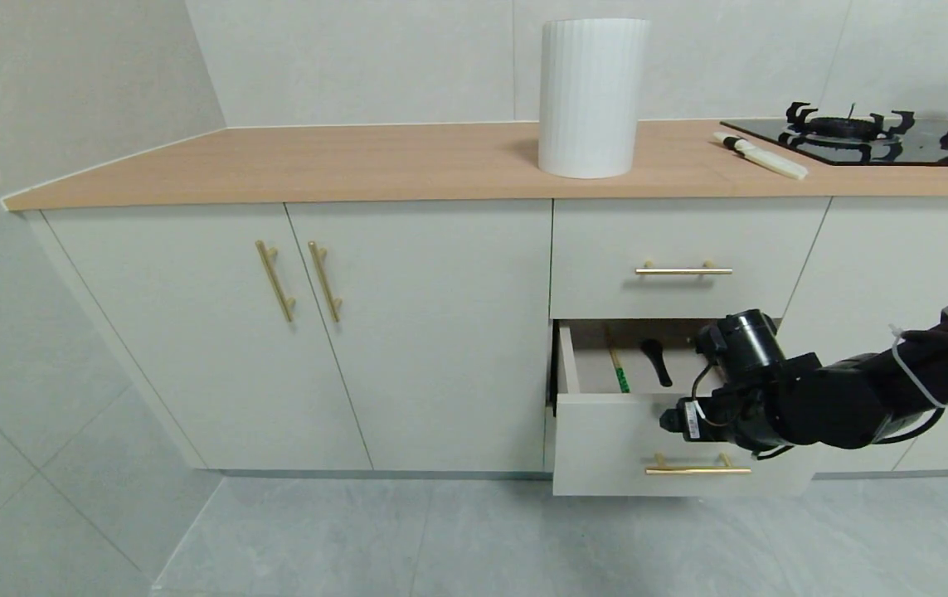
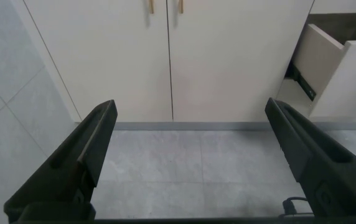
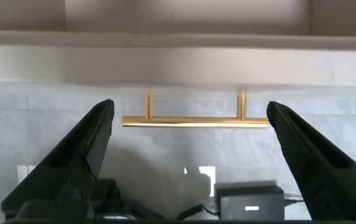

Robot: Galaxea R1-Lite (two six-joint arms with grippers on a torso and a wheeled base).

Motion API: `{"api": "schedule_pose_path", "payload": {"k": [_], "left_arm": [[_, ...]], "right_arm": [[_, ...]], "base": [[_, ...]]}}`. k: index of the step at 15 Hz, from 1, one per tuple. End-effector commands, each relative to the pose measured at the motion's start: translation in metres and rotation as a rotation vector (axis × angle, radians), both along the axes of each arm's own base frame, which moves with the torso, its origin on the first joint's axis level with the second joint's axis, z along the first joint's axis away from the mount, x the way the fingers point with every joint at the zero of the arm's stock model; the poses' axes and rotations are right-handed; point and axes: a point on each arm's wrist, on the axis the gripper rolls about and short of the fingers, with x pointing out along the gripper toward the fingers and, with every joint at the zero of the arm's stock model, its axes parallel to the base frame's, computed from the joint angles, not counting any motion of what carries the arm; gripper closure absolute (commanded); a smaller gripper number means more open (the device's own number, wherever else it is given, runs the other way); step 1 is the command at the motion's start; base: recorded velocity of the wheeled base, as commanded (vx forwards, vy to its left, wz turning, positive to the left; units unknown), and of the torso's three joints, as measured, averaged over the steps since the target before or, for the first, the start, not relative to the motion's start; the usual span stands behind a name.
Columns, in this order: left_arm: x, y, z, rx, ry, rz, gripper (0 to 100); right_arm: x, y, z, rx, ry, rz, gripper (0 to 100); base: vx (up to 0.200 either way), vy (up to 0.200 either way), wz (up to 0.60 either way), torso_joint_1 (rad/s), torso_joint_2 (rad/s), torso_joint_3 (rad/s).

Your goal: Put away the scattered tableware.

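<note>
— Whereabouts for the right gripper [image 3: 189, 106]?
— Just in front of the lower drawer [image 1: 606, 439], a little above its brass handle [image 1: 697, 470]. Fingers spread wide, holding nothing, clear of the handle on either side.

— Why pulled out like that?
— Serves as the store, by the look of it. Already holds chopsticks [image 1: 619, 369] and a black spoon [image 1: 656, 361], laid lengthwise, near each other but apart.

— Anything left outside?
— Yes: a white knife [image 1: 760, 155], flat on the desk [image 1: 357, 162], just beside the hob [image 1: 855, 137] and well apart from the drawer. Probably the last scattered piece, hence open rather than pushed shut.

— And the left gripper [image 2: 190, 104]?
— Low over the floor [image 2: 184, 168], facing the cabinet doors [image 1: 407, 332], off to the side of the drawer. Fingers wide, empty. Parked out of the way, presumably, to leave room for the right arm.

— The tall white ribbed cylinder [image 1: 592, 95]?
— Upright on the desk, above the drawers. Looks no part of the job.

— Next, then?
— Hard to say: up to the knife, or onto the handle to close. Suited to either, with fingers that wide.
</note>
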Motion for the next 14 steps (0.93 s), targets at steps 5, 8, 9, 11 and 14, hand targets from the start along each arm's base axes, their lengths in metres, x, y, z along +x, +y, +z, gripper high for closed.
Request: {"api": "schedule_pose_path", "payload": {"k": [5,8,9,11,14], "left_arm": [[0.0,0.0,0.0,0.0,0.0,0.0,0],[0.0,0.0,0.0,0.0,0.0,0.0,0],[0.0,0.0,0.0,0.0,0.0,0.0,0],[0.0,0.0,0.0,0.0,0.0,0.0,0],[0.0,0.0,0.0,0.0,0.0,0.0,0]], "right_arm": [[0.035,0.0,0.002,-0.008,-0.057,0.0,0],[0.053,0.001,0.002,-0.006,-0.09,-0.002,0],[0.059,0.002,0.002,-0.021,-0.1,0.014,0],[0.076,-0.002,-0.003,-0.03,-0.114,0.007,0],[0.083,-0.006,-0.006,-0.024,-0.124,-0.006,0]], "base": [[0.0,0.0,0.0,0.0,0.0,0.0],[0.0,0.0,0.0,0.0,0.0,0.0],[0.0,0.0,0.0,0.0,0.0,0.0],[0.0,0.0,0.0,0.0,0.0,0.0],[0.0,0.0,0.0,0.0,0.0,0.0]]}}
